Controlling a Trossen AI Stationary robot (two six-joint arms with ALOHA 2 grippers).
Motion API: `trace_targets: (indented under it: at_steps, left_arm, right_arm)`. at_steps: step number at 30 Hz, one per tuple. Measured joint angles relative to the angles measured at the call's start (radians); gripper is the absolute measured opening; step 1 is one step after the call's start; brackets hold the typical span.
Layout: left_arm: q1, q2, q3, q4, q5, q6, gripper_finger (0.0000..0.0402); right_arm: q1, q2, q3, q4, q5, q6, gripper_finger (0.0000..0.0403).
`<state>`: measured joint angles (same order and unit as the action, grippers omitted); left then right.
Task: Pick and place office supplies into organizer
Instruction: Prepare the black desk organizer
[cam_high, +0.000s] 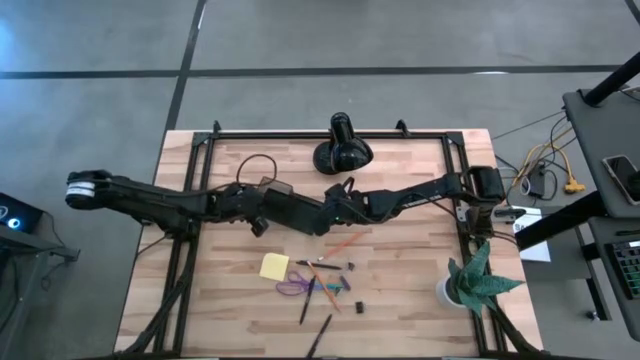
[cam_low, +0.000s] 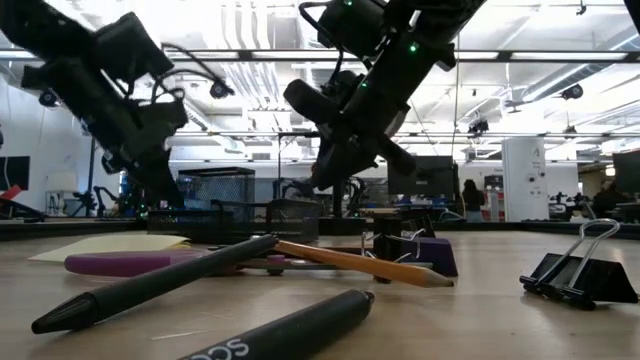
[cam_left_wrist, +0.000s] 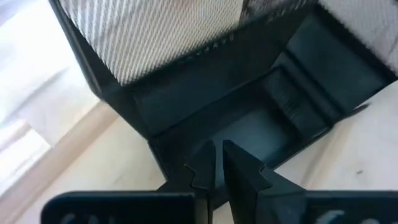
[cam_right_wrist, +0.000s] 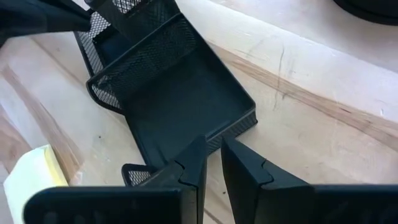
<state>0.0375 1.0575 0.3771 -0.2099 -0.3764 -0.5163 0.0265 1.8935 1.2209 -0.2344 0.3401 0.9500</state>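
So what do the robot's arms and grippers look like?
Both arms are black and made of chunky jointed pieces. The left arm has a pale grey cap at its far end, and a thin dark cable loops over it. The right arm has little green lights on it in the low view. The left gripper and right gripper each have two flat black fingers with notched inner edges.

Left gripper (cam_left_wrist: 217, 163) fingers (cam_left_wrist: 202, 171) nearly together, only a thin slit between them, tips right over the organizer's (cam_left_wrist: 249, 99) black wall. Mesh panel rises behind it, dark solid compartment floor below. Light wood table (cam_left_wrist: 68, 168) around it.
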Motion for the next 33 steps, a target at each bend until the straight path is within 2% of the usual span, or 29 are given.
trace_targets:
  at_steps: [6, 10, 13, 21, 24, 28, 33]
  left_arm:
    - [0.001, 0.09, -0.028, 0.095, 0.009, -0.042, 0.0013]
    - [0.0, 0.124, -0.007, 0.103, 0.115, -0.076, 0.0013]
    - [-0.001, 0.121, 0.016, 0.094, 0.181, -0.08, 0.0013]
    - [-0.029, 0.041, 0.09, 0.094, 0.236, -0.115, 0.0013]
    - [-0.038, -0.015, 0.102, 0.041, 0.23, -0.126, 0.0013]
    - [-0.038, -0.087, 0.107, -0.152, 0.199, -0.129, 0.0013]
    - [-0.039, -0.197, 0.107, -0.273, 0.196, -0.133, 0.0013]
  right_arm:
    - [-0.001, 0.0, 0.0, 0.002, 0.0, -0.03, 0.0043]
    - [-0.015, 0.0, 0.0, 0.003, 0.001, -0.074, 0.0043]
    - [-0.033, 0.0, -0.001, 0.003, 0.002, -0.094, 0.0043]
    - [-0.063, 0.0, -0.001, 0.004, 0.002, -0.123, 0.0043]
    - [-0.063, 0.0, -0.001, -0.001, -0.008, -0.147, 0.0043]
    - [-0.045, 0.0, -0.001, -0.024, -0.058, -0.162, 0.0043]
    - [-0.03, 0.003, -0.001, -0.033, -0.169, -0.285, 0.0043]
